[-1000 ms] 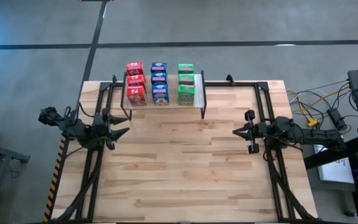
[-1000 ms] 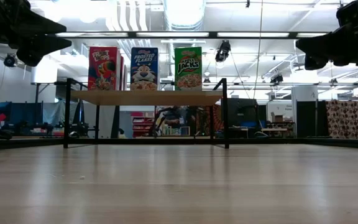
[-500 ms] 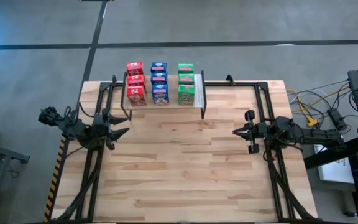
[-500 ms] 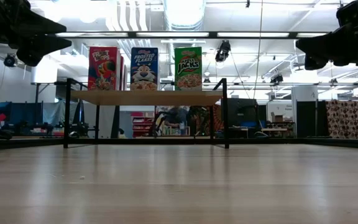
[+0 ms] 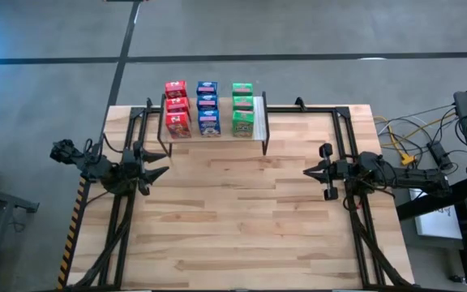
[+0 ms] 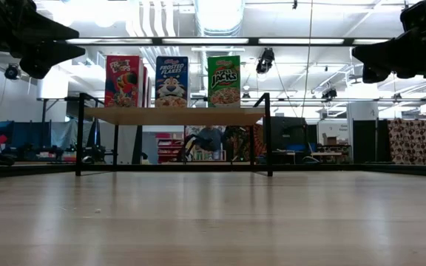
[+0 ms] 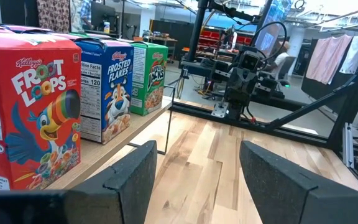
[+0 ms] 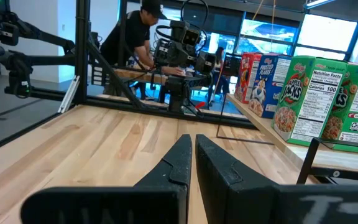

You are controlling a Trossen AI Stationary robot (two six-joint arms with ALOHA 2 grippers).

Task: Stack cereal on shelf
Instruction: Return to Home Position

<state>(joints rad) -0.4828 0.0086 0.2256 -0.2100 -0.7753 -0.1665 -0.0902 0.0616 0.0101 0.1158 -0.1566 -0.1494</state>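
Observation:
The cereal boxes stand upright on the shelf (image 5: 259, 122) at the table's far edge, in three rows: red (image 5: 176, 107), blue (image 5: 207, 108) and green (image 5: 242, 107). The low view shows the front red (image 6: 123, 81), blue (image 6: 171, 81) and green (image 6: 224, 81) boxes resting by their bottoms on the shelf's light top board (image 6: 172, 116), which is carried by thin black legs. My left gripper (image 5: 159, 162) hangs open over the table's left side, near the shelf's left end. My right gripper (image 5: 306, 172) hangs shut over the right side. Neither holds anything.
Black metal arm frames (image 5: 128, 211) (image 5: 355, 219) run along both sides of the tabletop. Bare wood (image 5: 233, 211) lies between the arms and in front of the shelf. Cables (image 5: 412, 142) lie beyond the table's right edge. A person (image 8: 135, 37) stands in the room beyond.

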